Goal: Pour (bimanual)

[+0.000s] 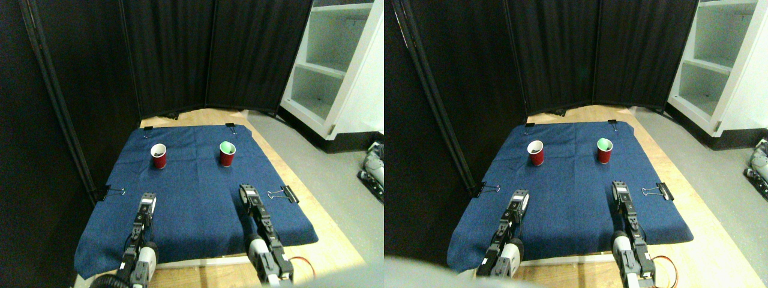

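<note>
Left gripper (147, 200): we see it low over the near left of the blue cloth (198, 198), well short of any cup; we cannot tell how its fingers stand
Left cup (158, 156): red with a white inside, upright on the far left of the cloth, something dark in its bottom that we cannot make out
Right cup (227, 153): red, upright on the far right of the cloth, its inside showing green, well apart from the left cup
Right gripper (246, 192): near the right of the cloth beside a binder clip (283, 194); finger spread too small for us to read
Progress: we judge nothing done yet; both cups untouched, so 2 grasps, the lift and the pour are all left
</note>
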